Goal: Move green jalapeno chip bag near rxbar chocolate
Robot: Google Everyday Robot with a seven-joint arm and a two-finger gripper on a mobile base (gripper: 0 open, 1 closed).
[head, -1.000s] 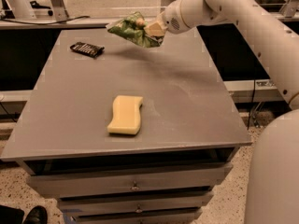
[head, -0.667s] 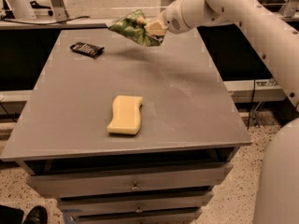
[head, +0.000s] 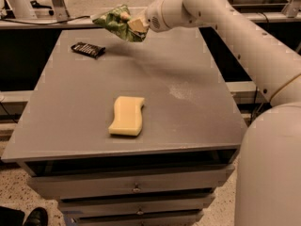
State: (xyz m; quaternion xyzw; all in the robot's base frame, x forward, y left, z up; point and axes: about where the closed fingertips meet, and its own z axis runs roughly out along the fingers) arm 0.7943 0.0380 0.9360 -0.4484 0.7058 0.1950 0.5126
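The green jalapeno chip bag (head: 114, 22) is crinkly and bright green, held in the air above the far part of the grey table (head: 188, 107). My gripper (head: 133, 23) is shut on the bag's right end, at the tip of the white arm that reaches in from the right. The rxbar chocolate (head: 87, 49), a small flat dark bar with pale lettering, lies on the table at the far left, below and left of the bag. The bag does not touch the table.
A pale yellow wavy sponge (head: 126, 115) lies near the middle front of the table. Drawers (head: 136, 187) sit under the tabletop. The robot's white base (head: 270, 168) stands at the right front corner. A shoe (head: 35, 216) shows on the floor at lower left.
My gripper has carried the green bag to the left, closer to the dark bar. The bar and the sponge have not moved.
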